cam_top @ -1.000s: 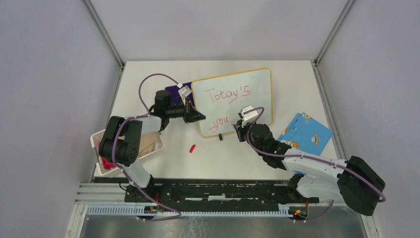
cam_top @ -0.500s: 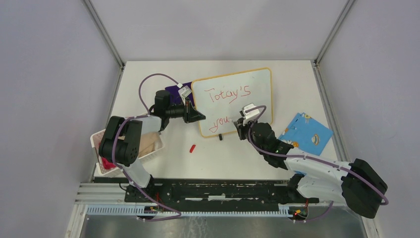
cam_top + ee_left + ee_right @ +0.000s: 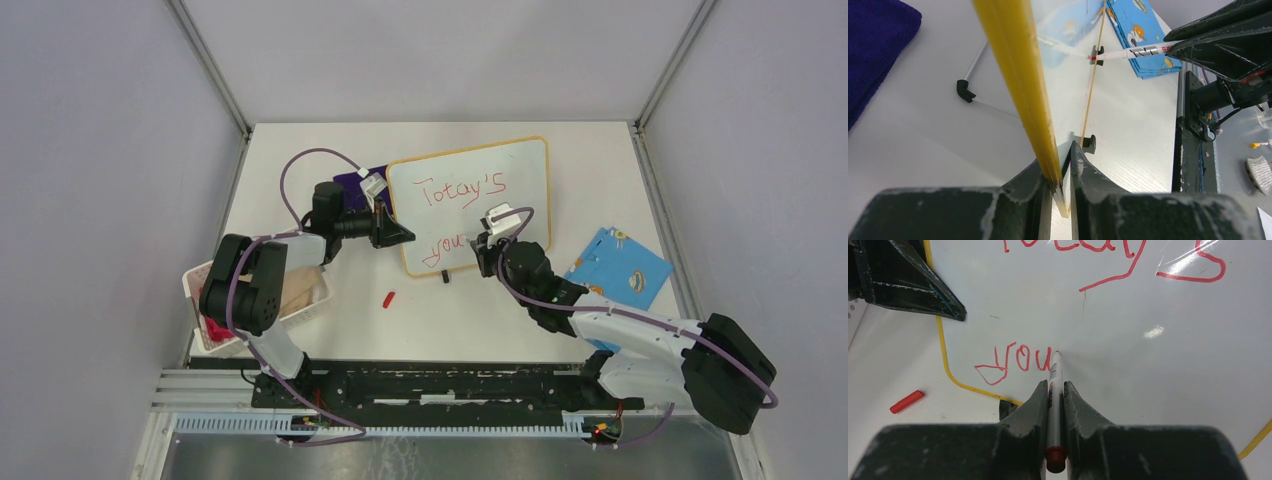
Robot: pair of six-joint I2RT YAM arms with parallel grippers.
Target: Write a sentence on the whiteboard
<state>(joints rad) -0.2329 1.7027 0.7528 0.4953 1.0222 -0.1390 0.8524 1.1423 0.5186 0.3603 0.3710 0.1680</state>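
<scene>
Whiteboard [image 3: 525, 170] is clamped at its left frame by the left gripper [image 3: 1060, 165]. Right gripper [image 3: 1053, 390] is clamped on the marker [image 3: 1054, 375], tip touching the board after "you". Recommended: light, even pressure, extending the sentence [image 3: 462, 190] rightward.

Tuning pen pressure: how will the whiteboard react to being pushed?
The whiteboard is probably stiff: its yellow frame looks straight where the left tool pinches it. Its glossy face is likely slippery, so the marker may skid.

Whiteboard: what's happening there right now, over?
Left gripper clamped on whiteboard edge. Right gripper grips marker, tip at board after "you"; sentence unfinished. Red cap loose on table, clear of the work.
</scene>
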